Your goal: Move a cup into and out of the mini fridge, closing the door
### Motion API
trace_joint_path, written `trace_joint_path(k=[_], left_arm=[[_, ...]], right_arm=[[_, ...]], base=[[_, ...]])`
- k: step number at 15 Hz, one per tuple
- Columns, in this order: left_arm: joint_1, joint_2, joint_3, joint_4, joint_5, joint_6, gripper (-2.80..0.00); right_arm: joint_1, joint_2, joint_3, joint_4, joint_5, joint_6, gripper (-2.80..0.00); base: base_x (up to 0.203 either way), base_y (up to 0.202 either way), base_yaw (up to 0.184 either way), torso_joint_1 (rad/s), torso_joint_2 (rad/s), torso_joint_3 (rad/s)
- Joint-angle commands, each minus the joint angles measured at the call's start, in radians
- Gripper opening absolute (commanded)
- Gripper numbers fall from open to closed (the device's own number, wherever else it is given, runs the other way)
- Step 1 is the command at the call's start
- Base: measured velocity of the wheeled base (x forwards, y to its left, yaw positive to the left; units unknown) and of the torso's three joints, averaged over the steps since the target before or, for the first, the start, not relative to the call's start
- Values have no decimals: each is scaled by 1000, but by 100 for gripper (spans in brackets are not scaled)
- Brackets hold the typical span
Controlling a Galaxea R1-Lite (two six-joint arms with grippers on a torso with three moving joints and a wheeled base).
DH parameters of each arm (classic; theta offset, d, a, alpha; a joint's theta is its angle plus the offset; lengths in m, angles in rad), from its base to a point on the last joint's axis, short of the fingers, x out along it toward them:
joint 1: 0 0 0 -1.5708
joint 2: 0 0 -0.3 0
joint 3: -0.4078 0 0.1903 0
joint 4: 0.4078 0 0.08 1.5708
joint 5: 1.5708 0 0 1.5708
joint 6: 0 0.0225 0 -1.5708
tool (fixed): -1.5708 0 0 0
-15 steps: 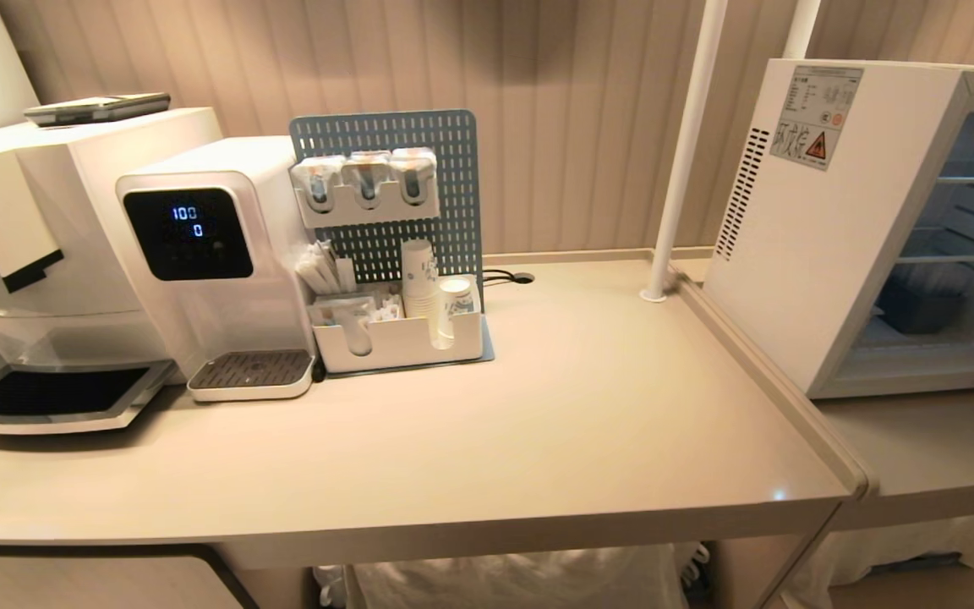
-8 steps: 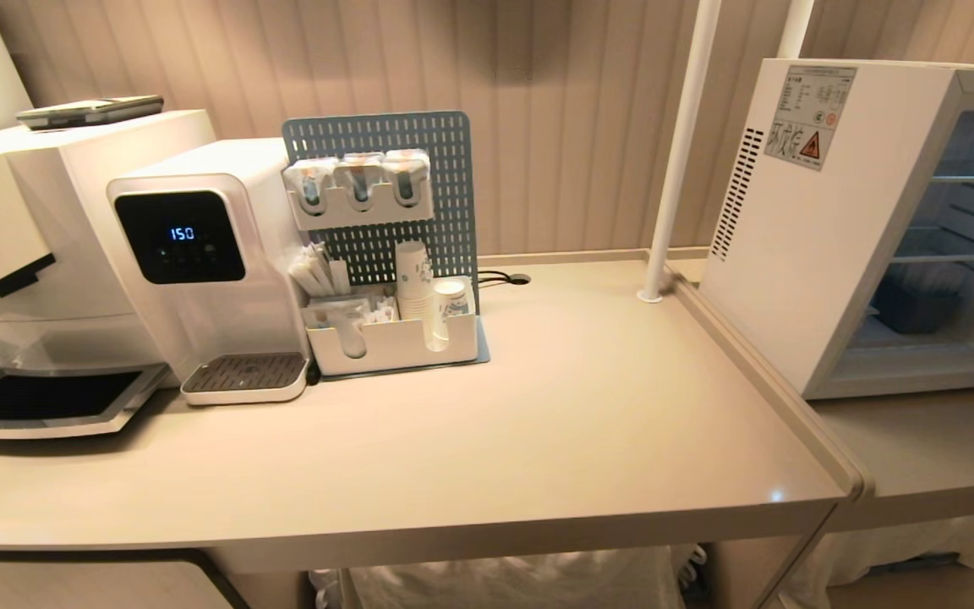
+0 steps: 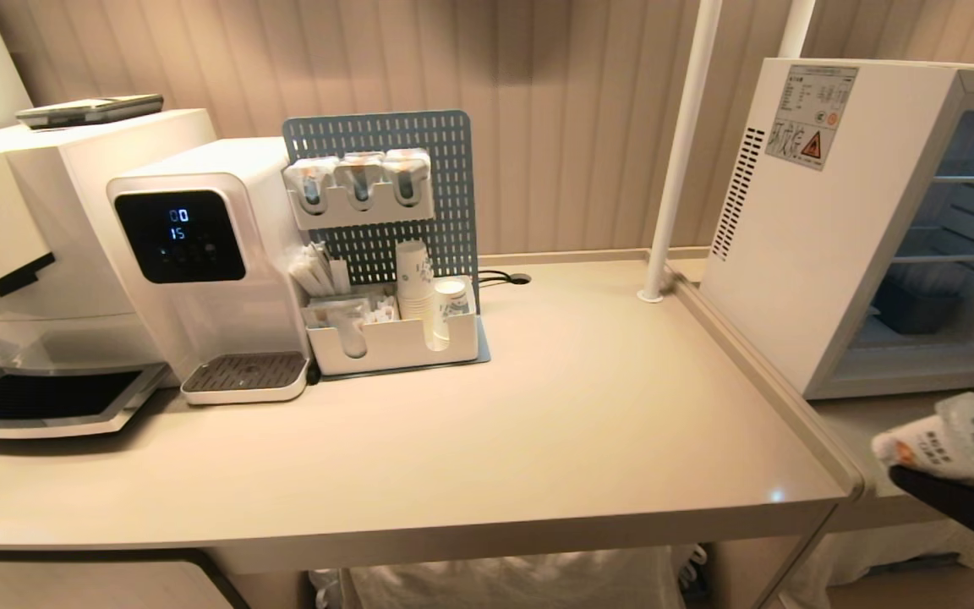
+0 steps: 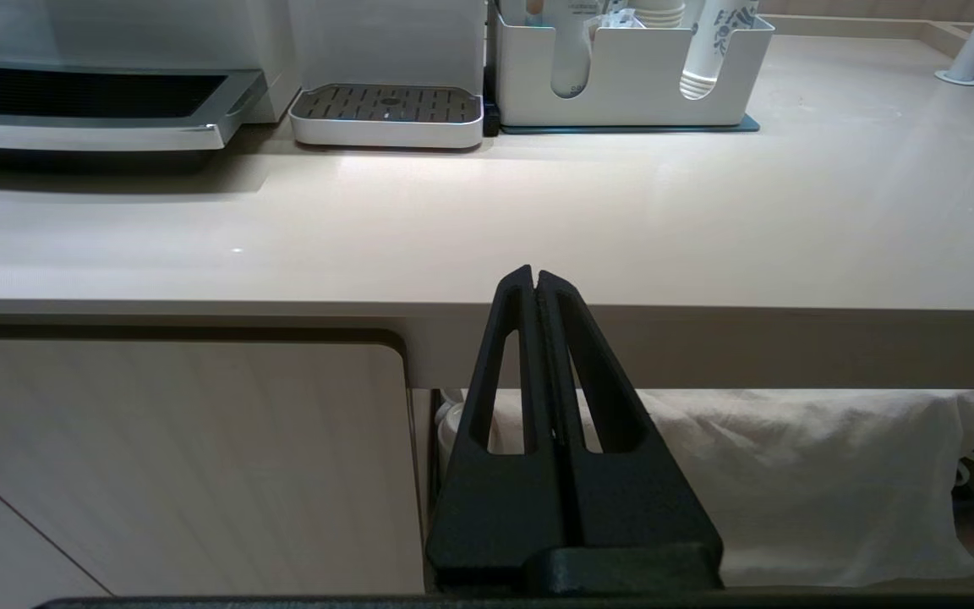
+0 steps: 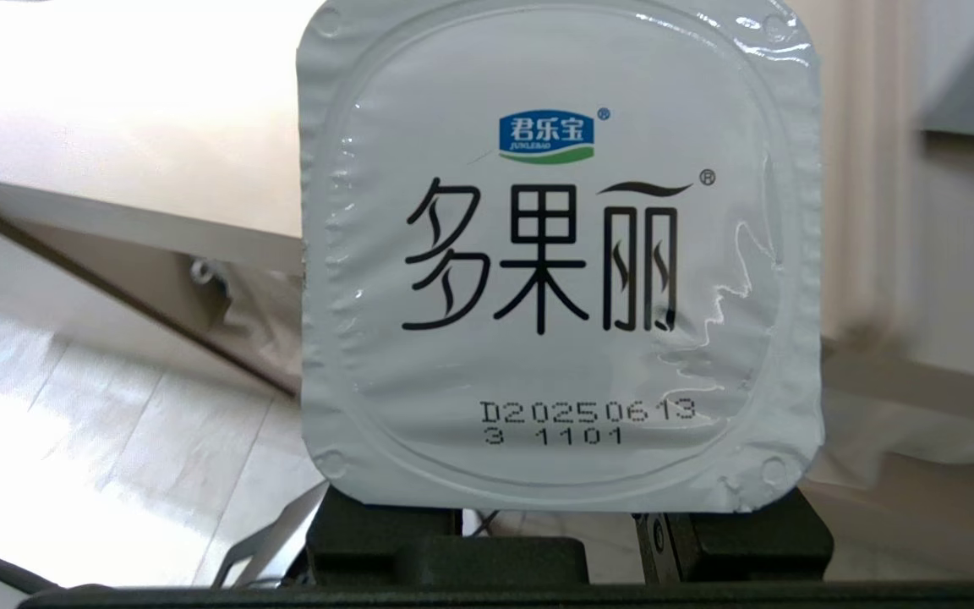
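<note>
Cup [image 5: 560,254] held in the right gripper [image 3: 973,499], clenched round its body low at the head view's right edge, in front of the fridge [image 3: 825,220]. It is a small white tub on its side; its squarish pale foil lid, printed with dark characters, a blue-green logo and a date code, faces the wrist camera. Fridge interior with wire shelves shows. Left gripper [image 4: 535,283] is closed, empty, below the counter [image 3: 538,423] edge.

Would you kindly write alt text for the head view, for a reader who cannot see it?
At the lower right edge the right pincer holds the cup tilted, in front of the mini fridge, whose interior and wire shelves are exposed. A beige counter carries a water dispenser and a cup organizer to the left.
</note>
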Motion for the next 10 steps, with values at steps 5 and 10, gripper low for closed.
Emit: trace_joint_path(k=[5, 10], left_arm=[[0, 2, 3, 0, 1, -3, -280], [0, 2, 3, 0, 1, -6, -280]], right_arm=[[-15, 1038, 77, -887, -58, -8, -280], [-13, 1355, -223, -1248, -317, -14, -280]], base=[[0, 0, 0, 0, 0, 0], [0, 0, 0, 0, 0, 0]])
